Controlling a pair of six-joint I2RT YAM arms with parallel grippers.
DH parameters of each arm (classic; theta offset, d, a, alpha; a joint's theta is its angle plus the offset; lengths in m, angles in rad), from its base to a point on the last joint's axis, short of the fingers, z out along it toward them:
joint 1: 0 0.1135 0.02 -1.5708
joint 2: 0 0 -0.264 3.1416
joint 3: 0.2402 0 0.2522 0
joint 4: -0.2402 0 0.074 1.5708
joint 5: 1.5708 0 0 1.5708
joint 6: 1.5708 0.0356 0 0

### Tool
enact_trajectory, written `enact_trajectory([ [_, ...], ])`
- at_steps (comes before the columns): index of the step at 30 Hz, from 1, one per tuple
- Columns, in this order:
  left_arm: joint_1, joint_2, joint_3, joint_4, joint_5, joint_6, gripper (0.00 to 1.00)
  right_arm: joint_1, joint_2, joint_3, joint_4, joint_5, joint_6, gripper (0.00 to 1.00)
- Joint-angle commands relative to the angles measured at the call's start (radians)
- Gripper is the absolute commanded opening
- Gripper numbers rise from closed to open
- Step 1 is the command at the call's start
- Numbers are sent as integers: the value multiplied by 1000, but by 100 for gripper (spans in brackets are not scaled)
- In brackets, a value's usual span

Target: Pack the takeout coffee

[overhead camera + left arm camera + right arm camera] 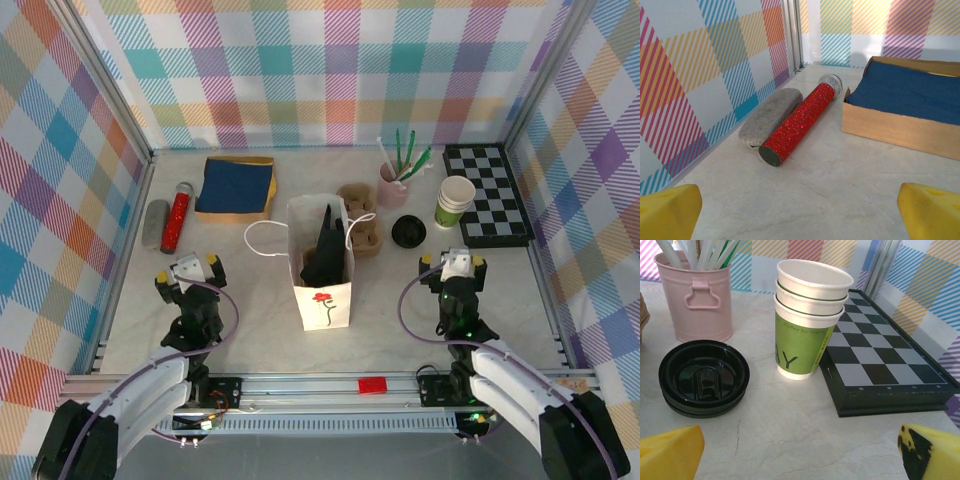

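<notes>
light: bright, even – shadows: soft, faint | focus: sharp – glare: none

Ahead of right tool [455, 258]: 3 paper cups [807, 320] nested in 1 stack, 1 black lid pile [704, 377] (looks like 2, not sure), 1 pink pail [697, 305] w/ several sticks [670, 252], no. unclear, 1 chessboard [880, 360]. Ahead of left tool [188, 270]: 1 red glitter mic [802, 120], 1 grey pouch [771, 116], 1 box [900, 127] of blue cloth [910, 87]. Btwn the 2 tools: 1 white paper bag [322, 300], 1 cardboard cup carrier [365, 235] beyond it.
</notes>
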Motion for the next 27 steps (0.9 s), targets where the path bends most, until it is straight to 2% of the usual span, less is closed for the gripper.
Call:
enact_trajectory([
  [1,31,57,-15,148,55,-2,100,-18,49,-11,163,-50,-13,99],
  [16,125,302,-12,416,156,-38,100,-86,344,1,492,-157,-16,99],
  [27,135,548,17,669,164,-23,100,-103,561,37,710,-173,-65,99],
])
